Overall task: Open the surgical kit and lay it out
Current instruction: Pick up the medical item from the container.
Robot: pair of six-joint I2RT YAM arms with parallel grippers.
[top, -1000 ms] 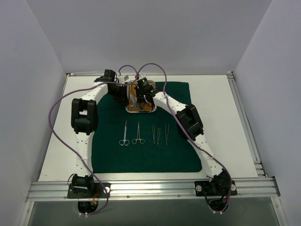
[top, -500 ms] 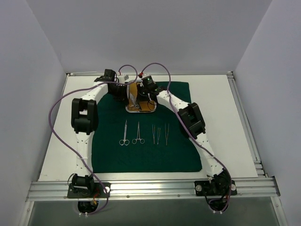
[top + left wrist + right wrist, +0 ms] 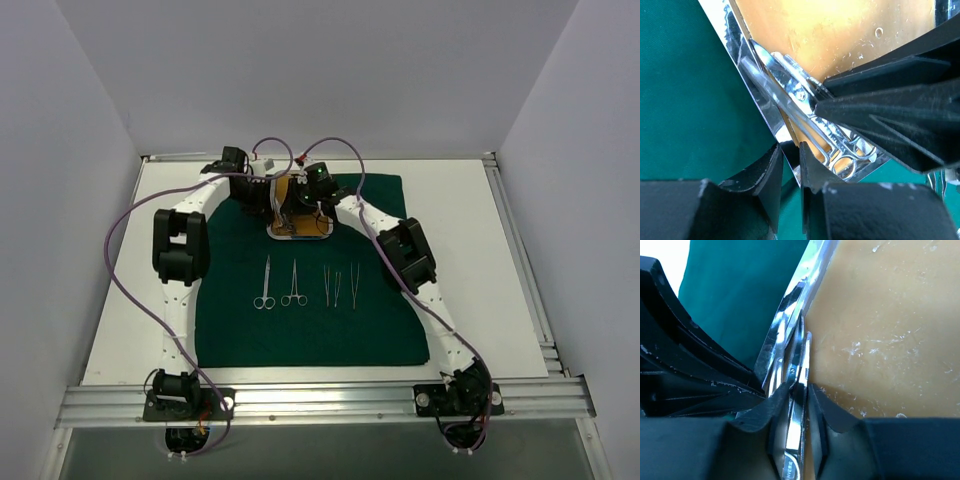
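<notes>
My two bases sit bolted to the aluminium rail (image 3: 320, 402) at the near edge of the white table (image 3: 480, 230). Both arms reach forward with elbows bowed outward, then bend in toward each other over the dark green cloth (image 3: 300, 335). Between them on the cloth lie two scissor-handled instruments (image 3: 264, 285) and, to their right, three tweezers (image 3: 333, 286), all in a row. At the cloth's far end stands the steel tray (image 3: 300, 236), and my wrists meet above it. My left gripper (image 3: 790, 152) is pinched onto the tray's rim. My right gripper (image 3: 796, 390) reaches inside, closing around a silver instrument (image 3: 799, 355) lying along the rim on the orange-brown floor (image 3: 880, 330). Purple cables (image 3: 125, 230) loop from my arms. Plain pale walls (image 3: 320, 70) enclose the table on three sides.
</notes>
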